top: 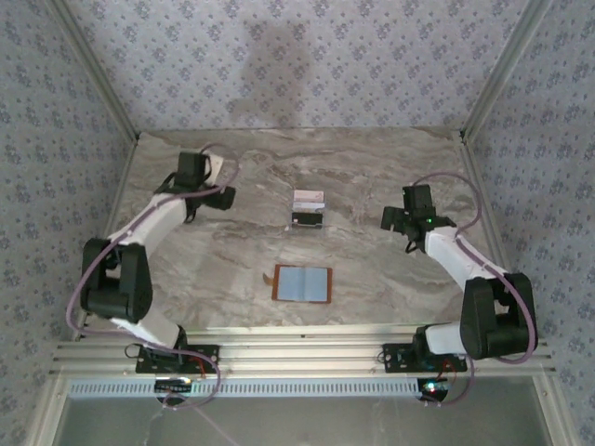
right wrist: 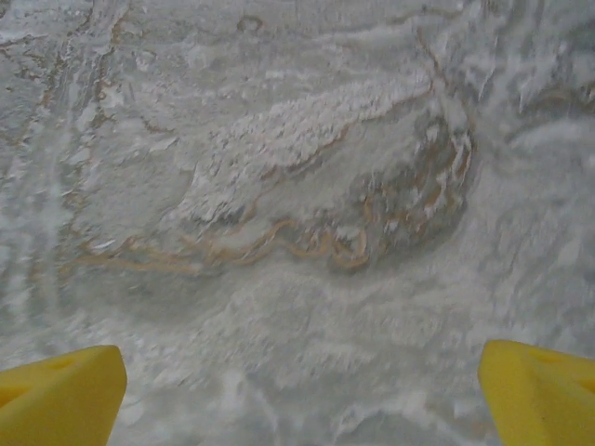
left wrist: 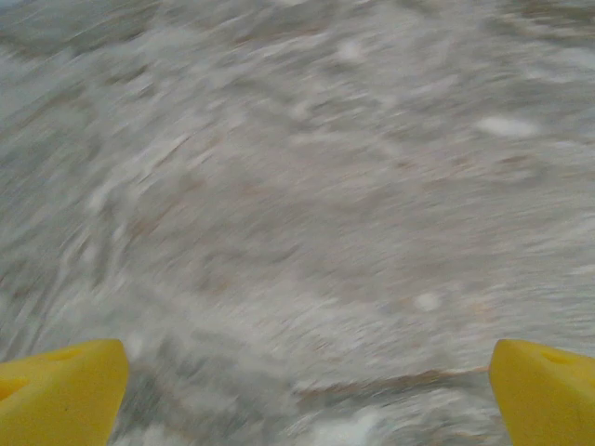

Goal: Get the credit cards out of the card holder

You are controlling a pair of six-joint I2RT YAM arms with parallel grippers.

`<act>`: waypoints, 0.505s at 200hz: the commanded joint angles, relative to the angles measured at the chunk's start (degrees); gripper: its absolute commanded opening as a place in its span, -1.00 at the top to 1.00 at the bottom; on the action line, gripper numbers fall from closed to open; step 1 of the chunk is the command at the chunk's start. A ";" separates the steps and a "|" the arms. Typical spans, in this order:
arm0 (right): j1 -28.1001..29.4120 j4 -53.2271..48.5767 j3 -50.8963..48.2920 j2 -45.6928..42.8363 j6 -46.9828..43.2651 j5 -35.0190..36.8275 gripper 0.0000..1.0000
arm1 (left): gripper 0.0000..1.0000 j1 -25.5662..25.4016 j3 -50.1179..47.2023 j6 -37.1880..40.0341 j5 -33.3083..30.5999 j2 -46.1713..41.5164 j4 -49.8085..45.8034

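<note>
The card holder [top: 302,283] lies opened flat near the front middle of the marble table, its pale blue-grey lining up and its orange-brown edge showing. Behind it stand credit cards in tiers, a pink one, a whitish one [top: 309,198] and a black one [top: 307,220]. My left gripper [top: 206,181] hovers at the back left, well away from both. My right gripper [top: 402,216] is off to the right of the cards. In the wrist views, the left gripper [left wrist: 307,390] and right gripper [right wrist: 302,390] are open, yellow fingertips [left wrist: 65,390] [right wrist: 539,390] wide apart over bare marble.
Patterned walls close the table [top: 214,279] in on the left, back and right. A metal rail [top: 297,348] with the arm bases runs along the near edge.
</note>
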 commanded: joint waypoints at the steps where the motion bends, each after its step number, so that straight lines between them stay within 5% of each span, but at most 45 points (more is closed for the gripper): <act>1: -0.30 19.39 -5.56 1.12 -9.07 4.77 -1.00 | -0.99 3.12 -11.06 -6.17 -8.22 -6.70 17.27; 36: -1.95 40.13 -14.43 2.86 -14.02 1.10 -0.99 | -0.98 8.86 -23.39 -9.83 -2.21 -7.93 34.80; 101: -9.36 58.14 -20.02 10.41 -13.87 -11.72 -1.00 | -0.93 13.21 -29.95 -10.28 9.02 -9.29 42.47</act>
